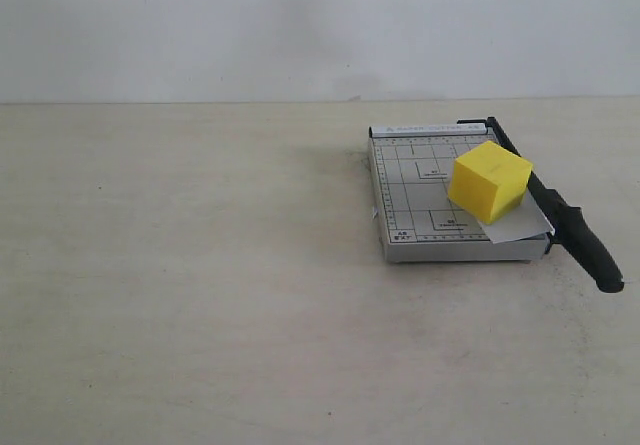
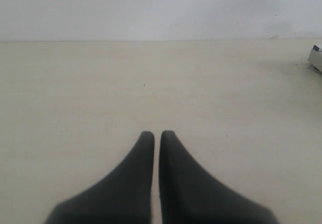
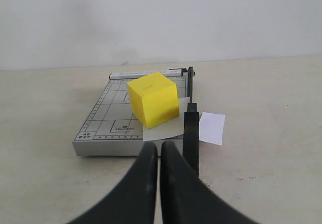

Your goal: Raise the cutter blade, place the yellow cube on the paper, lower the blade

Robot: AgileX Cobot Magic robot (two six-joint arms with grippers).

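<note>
Resting on one paper (image 1: 520,227): one yellow cube (image 1: 488,182), one cutter blade (image 1: 570,227)

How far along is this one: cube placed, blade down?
It looks finished. The yellow cube sits on the paper on the grey board, and the cutter blade lies lowered along the board's edge, across the paper. Nothing is in hand: the left gripper and the right gripper are shut and empty. No step appears left.

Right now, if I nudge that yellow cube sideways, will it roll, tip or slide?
Probably slide: the yellow cube sits flat on one face, so rolling seems unlikely. The paper under it looks thin, so it may drag along.
</note>
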